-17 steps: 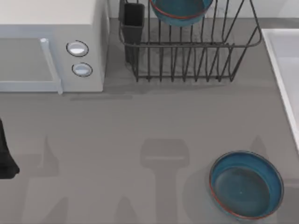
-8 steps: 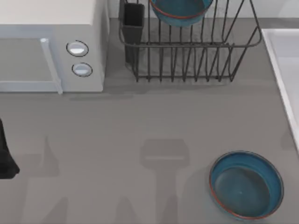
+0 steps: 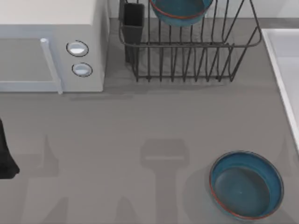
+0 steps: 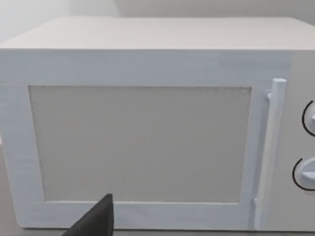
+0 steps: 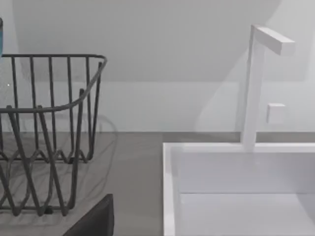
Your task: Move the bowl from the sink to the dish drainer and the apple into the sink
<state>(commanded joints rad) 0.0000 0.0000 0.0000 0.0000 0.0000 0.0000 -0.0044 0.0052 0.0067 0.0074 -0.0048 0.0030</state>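
The teal-blue bowl point(image 3: 180, 11) with its red-brown rim sits inside the dark wire dish drainer point(image 3: 187, 60) at the back of the table, cut off by the picture's upper edge. The drainer point(image 5: 49, 132) also stands beside the white sink point(image 5: 236, 196) in the right wrist view. The sink point(image 3: 285, 65) runs along the table's right side. The apple is out of view. My left arm point(image 3: 4, 154) is parked at the far left edge. A dark part of my left gripper point(image 4: 93, 221) faces the microwave, and a dark part of my right gripper point(image 5: 93, 219) faces the drainer and sink.
A white microwave point(image 3: 51, 46) with two round knobs fills the back left. A wider, shallower blue dish point(image 3: 246, 184) lies at the front right. A white tap point(image 5: 256, 83) rises behind the sink. A boxy cutlery holder point(image 3: 133, 21) hangs on the drainer's left corner.
A faint shadow near the sink's edge has slid to the right. The bowl, the dish and my left arm have not moved.
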